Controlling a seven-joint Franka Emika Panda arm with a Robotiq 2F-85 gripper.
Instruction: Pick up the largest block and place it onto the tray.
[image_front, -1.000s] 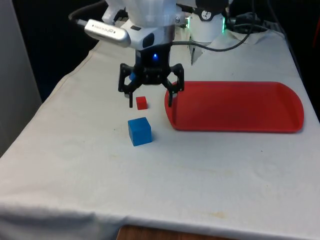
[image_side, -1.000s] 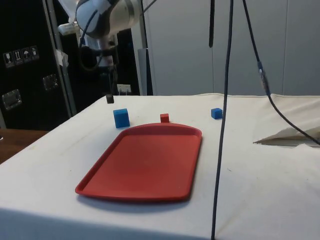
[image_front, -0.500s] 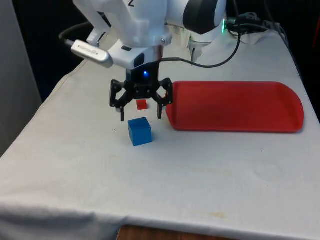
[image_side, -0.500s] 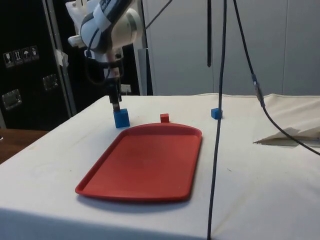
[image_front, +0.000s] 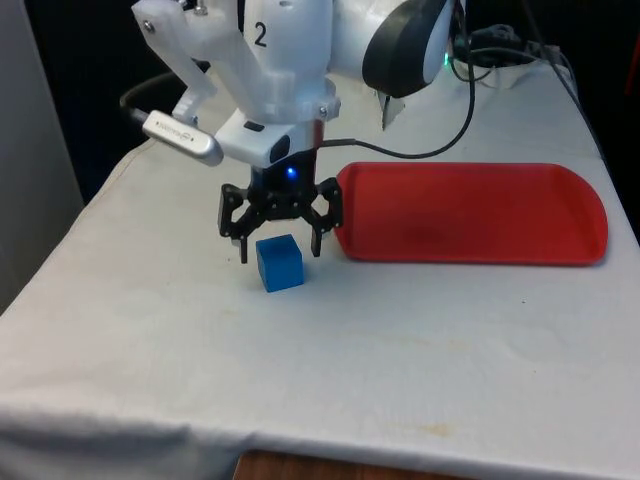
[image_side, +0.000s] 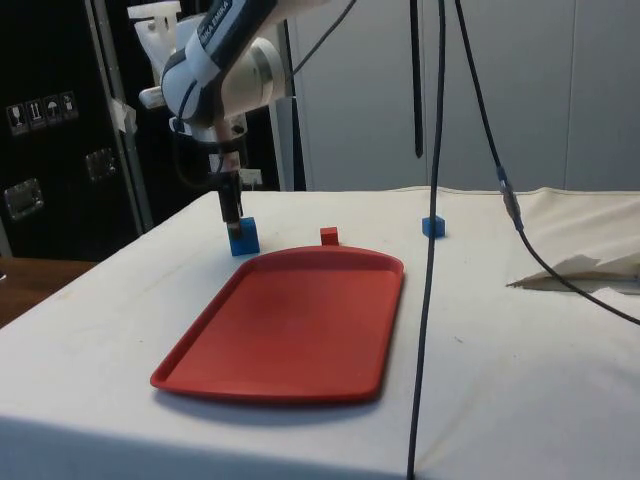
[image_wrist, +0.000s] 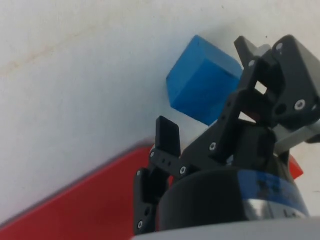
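Blue cube, the large blue block, sits on the white cloth left of centre in the front view, just beside the red tray's left end. Gripper hangs right over it, fingers spread apart, one tip on either side of the block's top, nothing held.

Step in hand, as I judge it: lowering to grasp. To do it well, drop straight until the fingertips straddle the block's mid-height. The block sits turned a bit relative to the fingers in the wrist view, so square the wrist to two flat faces before closing, or it may twist out. Stop short of the cloth.

Hard to make out: the side view has the gripper edge-on, so finger spacing can't be read there. The small red block stands at the tray's far rim in the side view. A small blue block sits well apart, centre-right of the side view. Whether a fingertip touches the block, can't tell.
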